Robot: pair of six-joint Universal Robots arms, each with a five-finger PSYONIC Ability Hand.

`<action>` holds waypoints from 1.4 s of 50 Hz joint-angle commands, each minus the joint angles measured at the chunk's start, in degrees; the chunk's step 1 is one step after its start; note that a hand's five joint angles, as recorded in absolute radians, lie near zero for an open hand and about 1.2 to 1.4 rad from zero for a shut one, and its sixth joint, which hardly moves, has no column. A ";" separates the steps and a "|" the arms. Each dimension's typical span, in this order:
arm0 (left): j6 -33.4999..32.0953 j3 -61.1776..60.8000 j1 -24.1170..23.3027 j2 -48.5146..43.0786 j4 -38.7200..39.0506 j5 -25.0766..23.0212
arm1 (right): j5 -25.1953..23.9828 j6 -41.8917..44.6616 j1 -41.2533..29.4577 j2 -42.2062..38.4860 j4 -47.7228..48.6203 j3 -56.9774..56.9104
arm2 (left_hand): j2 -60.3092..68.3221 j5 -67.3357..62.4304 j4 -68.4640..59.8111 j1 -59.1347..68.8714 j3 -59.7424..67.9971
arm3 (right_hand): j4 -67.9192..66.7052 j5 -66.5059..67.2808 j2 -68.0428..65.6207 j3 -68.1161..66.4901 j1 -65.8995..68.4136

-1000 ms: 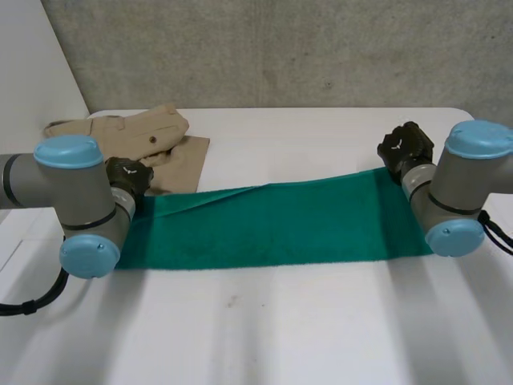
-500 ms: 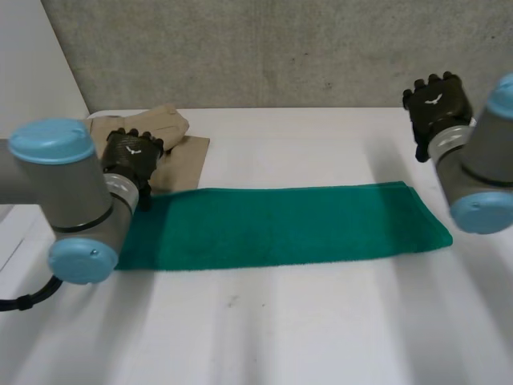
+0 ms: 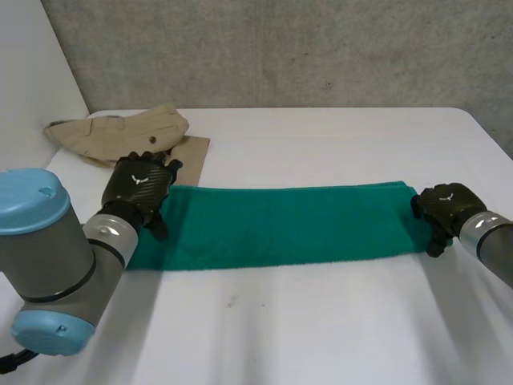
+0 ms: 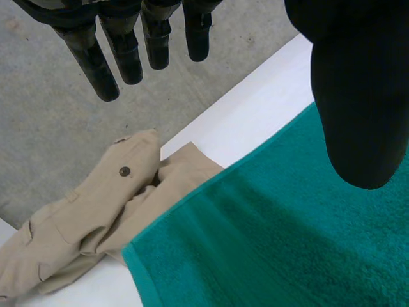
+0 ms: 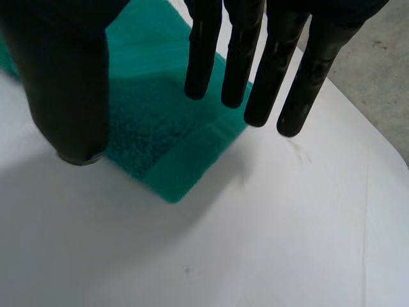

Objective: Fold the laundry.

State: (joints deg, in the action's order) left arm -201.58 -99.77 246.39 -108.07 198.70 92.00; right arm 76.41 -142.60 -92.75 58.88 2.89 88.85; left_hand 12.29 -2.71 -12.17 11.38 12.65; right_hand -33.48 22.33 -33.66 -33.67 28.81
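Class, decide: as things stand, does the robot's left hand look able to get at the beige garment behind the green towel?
Probably yes. The left hand is open at one end of the green towel, and the beige garment lies right beside that end, with nothing standing between them.

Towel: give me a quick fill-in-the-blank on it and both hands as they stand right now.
1. The towel lying flat on the table is ____ in colour.
2. The left hand and the right hand are at opposite ends of the towel, both with fingers straight, so each hand is ____.
3. The beige garment lies near the towel's end at the ____ hand.
Missing words: green; open; left.
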 commanded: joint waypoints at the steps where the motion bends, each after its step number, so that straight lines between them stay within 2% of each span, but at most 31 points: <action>1: 0.13 0.19 0.05 -1.09 0.29 0.11 | -0.21 -0.04 -0.06 -4.39 4.49 -1.13 | -0.89 1.32 0.78 0.02 -1.26 | -31.46 32.62 -31.29 -31.27 36.13; 2: 0.13 0.19 0.05 -1.09 0.29 0.11 | -0.04 -0.04 -0.06 -4.57 4.58 -1.23 | -0.89 1.32 0.78 0.02 -1.26 | -44.76 45.92 -44.59 -44.57 49.43; 3: 0.13 0.19 0.05 -1.18 0.29 0.11 | 0.31 -0.04 0.03 -4.57 4.76 -1.31 | -0.89 1.32 0.78 0.02 -1.26 | -46.50 47.66 -46.33 -46.31 51.17; 8: 0.13 0.01 -0.04 -1.09 0.20 0.11 | 1.45 -0.04 1.95 -3.60 5.11 -1.49 | -0.89 1.32 0.78 0.02 -1.26 | -46.52 47.67 -46.34 -46.33 51.19; 15: 0.22 -0.16 -0.21 -0.39 0.11 0.11 | 3.39 1.44 7.93 2.55 5.11 -0.96 | -0.89 1.32 0.78 0.02 -1.26 | -46.52 47.67 -46.34 -46.33 51.19; 21: 0.22 -0.16 -0.21 -0.30 0.11 0.11 | 4.00 12.15 15.75 3.08 5.55 -0.52 | -0.89 1.32 0.78 0.02 -1.26 | -46.52 47.67 -46.34 -46.33 51.19; 24: 0.13 -0.16 -0.21 -0.30 0.11 0.11 | 5.05 17.86 17.51 3.34 5.81 -1.13 | -0.89 1.32 0.78 0.02 -1.26 | -46.52 47.67 -46.34 -46.33 51.19; 27: 0.13 -0.16 -0.30 -0.30 0.03 0.20 | 5.59 19.47 17.08 3.34 6.16 -1.75 | -0.89 1.32 0.78 0.02 -1.26 | -46.52 47.67 -46.34 -46.33 51.19; 31: 0.13 -0.07 -0.82 -0.30 -0.06 0.11 | 4.80 19.29 13.05 4.39 8.44 -2.28 | -0.89 1.32 0.78 0.02 -1.26 | -46.52 47.67 -46.34 -46.33 51.19; 35: 0.13 0.28 -1.00 -0.13 0.03 0.11 | 1.91 19.38 1.30 8.25 12.74 -1.49 | -0.89 1.32 0.78 0.02 -1.26 | -46.52 47.67 -46.34 -46.33 51.19; 38: 0.13 0.54 -1.00 -0.04 0.03 0.20 | -0.29 19.38 -4.79 9.75 14.33 -1.23 | -0.89 1.32 0.78 0.02 -1.26 | -46.52 47.67 -46.34 -46.33 51.19; 43: 0.13 0.63 -0.91 0.49 0.03 0.11 | -5.31 19.82 -20.08 9.58 15.57 -2.45 | -0.89 1.32 0.78 0.02 -1.26 | -46.52 47.67 -46.34 -46.33 51.19; 49: 0.22 0.54 -1.00 0.58 0.03 0.20 | -8.21 20.43 -34.84 1.87 15.57 -6.14 | -0.89 1.32 0.78 0.02 -1.26 | -46.52 47.67 -46.34 -46.33 51.19; 53: 0.22 0.28 -1.27 0.40 0.03 0.11 | -8.39 20.26 -39.86 -3.49 15.13 -8.16 | -0.89 1.32 0.78 0.02 -1.26 | -46.52 47.67 -46.34 -46.33 51.19; 57: 0.13 0.71 -1.62 -0.13 0.03 0.11 | -7.69 20.17 -41.45 -7.11 14.78 -9.48 | -1.06 1.49 0.94 -0.15 -1.43 | -46.52 47.67 -46.34 -46.33 51.19; 58: 0.13 0.89 -1.79 -0.21 0.03 0.11 | -7.68 19.74 -41.46 -7.20 14.78 -9.49 | -1.06 1.49 0.94 -0.15 -1.43 | -40.58 41.74 -40.41 -40.39 45.25; 60: 0.13 1.15 -2.23 -0.30 0.11 0.11 | -7.07 19.29 -41.28 -6.85 14.87 -9.31 | -0.89 1.32 0.78 0.02 -1.26 | -15.73 16.89 -15.56 -15.55 20.40; 61: 0.13 1.42 -2.32 -0.30 0.11 0.11 | -6.02 18.60 -41.19 -6.16 14.87 -9.31 | -0.89 1.32 0.78 0.02 -1.26 | 3.19 -2.03 3.36 3.38 1.48; 63: 0.13 2.29 -2.67 -0.39 0.11 0.11 | -3.74 15.88 -41.11 -4.93 14.87 -9.31 | -0.89 1.32 0.78 0.02 -1.26 | 19.11 -17.95 19.28 19.30 -14.44; 64: 0.13 2.47 -2.85 -0.39 0.11 0.11 | -0.77 11.77 -40.84 -3.44 14.87 -9.31 | -0.89 1.32 0.78 0.02 -1.26 | 23.48 -22.33 23.66 23.67 -18.81; 67: 0.13 3.88 -4.34 -1.09 0.20 0.11 | 4.52 2.54 -38.04 -0.54 14.08 -8.52 | -0.89 1.32 0.78 0.02 -1.26 | 23.48 -22.33 23.66 23.67 -18.81; 68: 0.13 4.23 -4.78 -1.27 0.11 0.11 | 6.79 -3.67 -35.33 1.56 12.60 -7.74 | -0.89 1.32 0.78 0.02 -1.26 | 23.48 -22.33 23.66 23.67 -18.81; 70: -0.04 5.28 -6.09 -1.88 0.11 0.20 | 7.96 -9.25 -32.51 3.60 10.05 -6.42 | -0.89 1.32 0.78 0.02 -1.26 | 23.48 -22.33 23.66 23.67 -18.81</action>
State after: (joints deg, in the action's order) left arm -201.45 -96.98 243.04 -108.79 198.85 92.11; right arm 76.41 -133.38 -132.38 55.65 17.11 79.89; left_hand 12.29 -2.71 -12.17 11.38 12.65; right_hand -13.63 4.06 -12.73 -12.38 11.59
